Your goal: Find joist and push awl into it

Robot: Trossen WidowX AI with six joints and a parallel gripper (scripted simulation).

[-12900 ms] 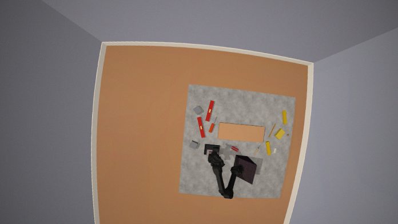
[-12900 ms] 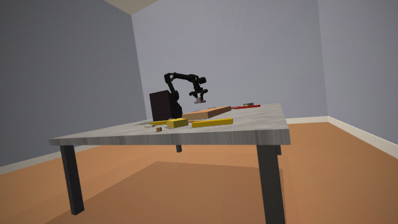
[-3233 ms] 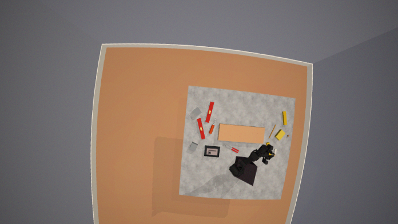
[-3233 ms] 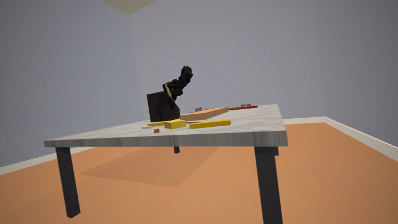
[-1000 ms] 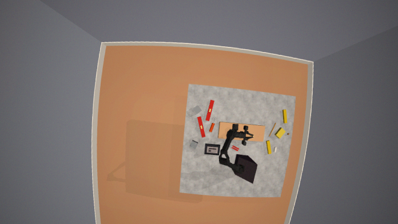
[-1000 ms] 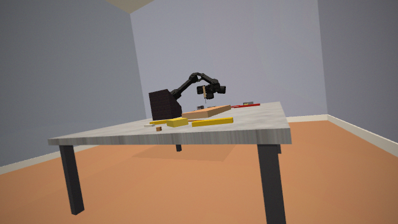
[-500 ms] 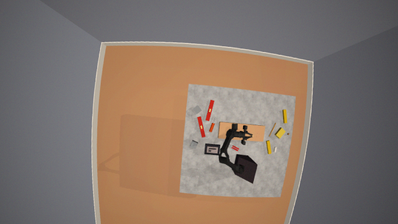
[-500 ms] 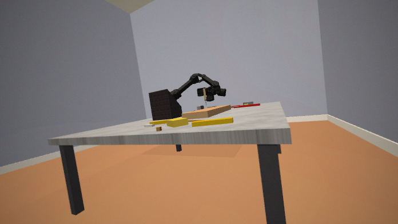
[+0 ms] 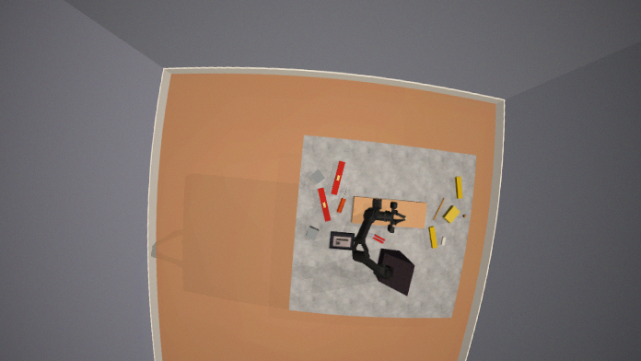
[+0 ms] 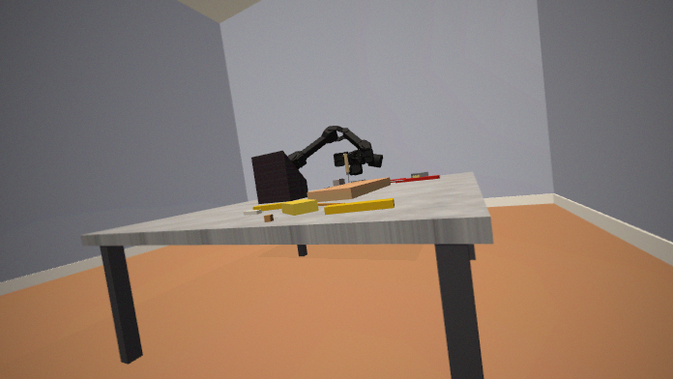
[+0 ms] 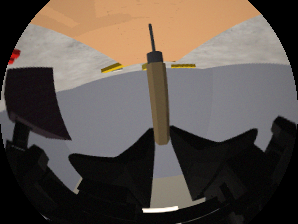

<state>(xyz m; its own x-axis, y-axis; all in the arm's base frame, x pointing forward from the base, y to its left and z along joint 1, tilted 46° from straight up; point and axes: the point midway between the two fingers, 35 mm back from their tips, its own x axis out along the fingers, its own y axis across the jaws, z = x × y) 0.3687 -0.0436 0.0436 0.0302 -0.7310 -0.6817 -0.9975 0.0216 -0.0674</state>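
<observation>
My gripper (image 9: 402,217) (image 10: 346,166) (image 11: 161,131) is shut on the awl (image 10: 346,162) (image 11: 158,99). The awl has a tan wooden handle and a thin dark metal tip. I hold it upright, tip down, a little above the flat orange-brown floor panel (image 9: 419,216) (image 10: 360,189) (image 11: 133,3), over its right half. The tip is clear of the panel. The stud finder (image 9: 343,240) lies in the dark tray (image 9: 332,247), left of the arm and in front of the panel's left end.
Two red levels (image 9: 338,178) (image 9: 324,204) and an orange-handled tool (image 9: 341,204) lie left of the panel. Yellow blocks (image 9: 459,187) (image 9: 451,214) (image 9: 433,237) (image 10: 359,206) and a thin stick (image 9: 438,209) lie to its right. The arm's dark base box (image 9: 398,272) (image 10: 276,176) stands in front.
</observation>
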